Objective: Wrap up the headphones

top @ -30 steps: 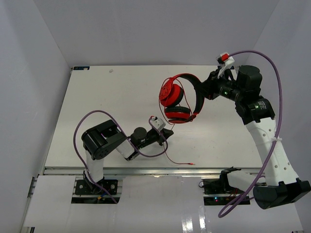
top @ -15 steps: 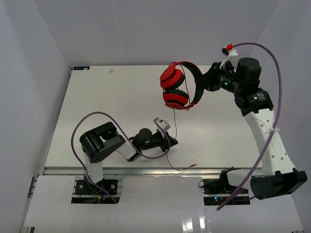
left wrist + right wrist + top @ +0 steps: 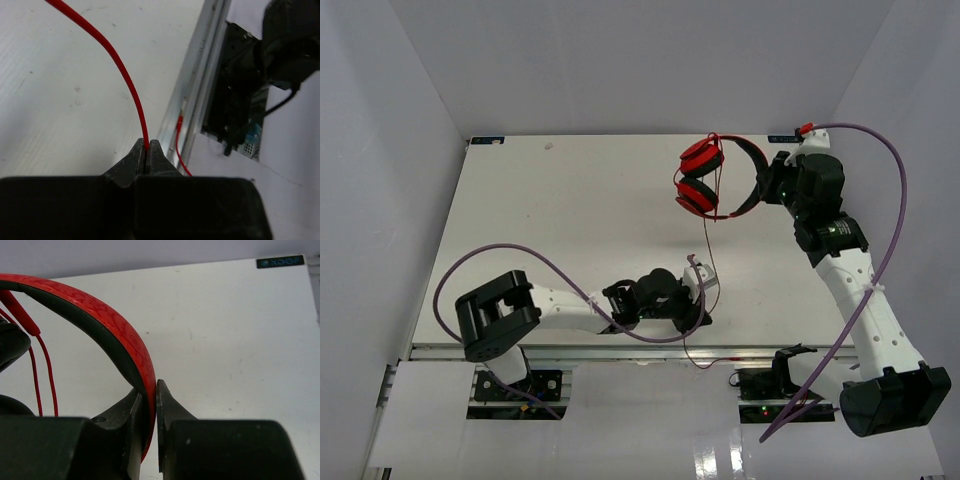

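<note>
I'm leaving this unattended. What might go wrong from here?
The thin cable sits at the very tips of the left pincer and may slip out. Its loose tail hangs over the table's front rail and might snag. The headphones hang from the right pincer by the band alone; they could swing.

The white worktop (image 3: 540, 230) is matte and faintly scuffed, with a small grey fleck (image 3: 548, 146) near its far edge. A dark label (image 3: 488, 141) sits at its far left corner and a second label (image 3: 280, 261) at the far right. An aluminium rail (image 3: 205, 60) runs along the near edge, where the loose end of the red cable (image 3: 178, 125) crosses it.
</note>
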`<state>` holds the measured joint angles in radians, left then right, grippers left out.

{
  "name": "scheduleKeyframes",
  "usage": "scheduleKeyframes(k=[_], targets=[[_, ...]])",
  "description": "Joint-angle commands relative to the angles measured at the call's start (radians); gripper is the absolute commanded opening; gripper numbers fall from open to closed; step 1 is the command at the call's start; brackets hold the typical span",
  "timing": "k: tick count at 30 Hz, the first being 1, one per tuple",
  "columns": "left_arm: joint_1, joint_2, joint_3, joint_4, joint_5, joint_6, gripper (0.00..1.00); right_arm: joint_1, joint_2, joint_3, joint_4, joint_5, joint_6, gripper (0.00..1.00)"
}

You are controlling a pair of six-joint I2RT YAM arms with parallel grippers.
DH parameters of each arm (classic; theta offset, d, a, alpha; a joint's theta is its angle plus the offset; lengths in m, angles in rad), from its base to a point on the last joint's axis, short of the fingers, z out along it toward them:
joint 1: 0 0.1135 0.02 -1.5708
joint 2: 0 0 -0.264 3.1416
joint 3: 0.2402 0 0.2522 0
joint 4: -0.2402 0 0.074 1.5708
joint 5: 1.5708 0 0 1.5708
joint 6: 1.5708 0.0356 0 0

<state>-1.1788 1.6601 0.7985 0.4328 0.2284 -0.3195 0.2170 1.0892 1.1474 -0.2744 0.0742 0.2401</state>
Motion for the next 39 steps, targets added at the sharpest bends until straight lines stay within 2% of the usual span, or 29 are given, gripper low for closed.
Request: scheduleKeyframes(k=[1, 6, 8, 14, 17, 19, 23, 27, 28, 30, 33, 36, 39], targets=[[-0.098, -0.188, 0.061, -0.385, -0.135, 0.045, 0.00, -0.002, -0.097, -0.101, 0.192, 0.181, -0.113, 0.08], [-0.160, -0.286, 0.140, -0.602, -0.201, 0.049, 0.00, -0.001, -0.139, -0.271, 0.314, 0.285, -0.234, 0.08], [-0.171, -0.313, 0.221, -0.693, -0.246, 0.068, 0.00, 0.000, -0.153, -0.336, 0.386, 0.307, -0.318, 0.08], [-0.171, -0.314, 0.419, -0.934, -0.326, 0.156, 0.00, 0.029, -0.186, -0.444, 0.431, 0.303, -0.414, 0.08], [-0.168, -0.277, 0.544, -1.037, -0.409, 0.245, 0.00, 0.047, -0.205, -0.477, 0.415, 0.198, -0.493, 0.08], [-0.144, -0.260, 0.612, -1.065, -0.441, 0.293, 0.00, 0.053, -0.223, -0.486, 0.357, 0.048, -0.555, 0.08], [-0.075, -0.223, 0.725, -1.088, -0.472, 0.397, 0.00, 0.056, -0.266, -0.486, 0.194, -0.263, -0.666, 0.08], [0.075, -0.215, 0.768, -1.057, -0.440, 0.457, 0.00, 0.057, -0.287, -0.461, 0.085, -0.435, -0.735, 0.08], [0.083, -0.217, 0.766, -1.041, -0.429, 0.470, 0.00, 0.056, -0.289, -0.454, 0.064, -0.466, -0.738, 0.08], [0.174, -0.221, 0.742, -1.001, -0.402, 0.497, 0.00, 0.057, -0.293, -0.432, 0.017, -0.548, -0.758, 0.08], [0.230, -0.238, 0.674, -0.949, -0.368, 0.504, 0.00, 0.055, -0.295, -0.398, -0.015, -0.619, -0.722, 0.08], [0.268, -0.295, 0.545, -0.851, -0.337, 0.495, 0.00, 0.054, -0.285, -0.348, -0.043, -0.704, -0.660, 0.08], [0.318, -0.395, 0.394, -0.717, -0.242, 0.470, 0.00, 0.049, -0.258, -0.293, -0.054, -0.774, -0.555, 0.08]])
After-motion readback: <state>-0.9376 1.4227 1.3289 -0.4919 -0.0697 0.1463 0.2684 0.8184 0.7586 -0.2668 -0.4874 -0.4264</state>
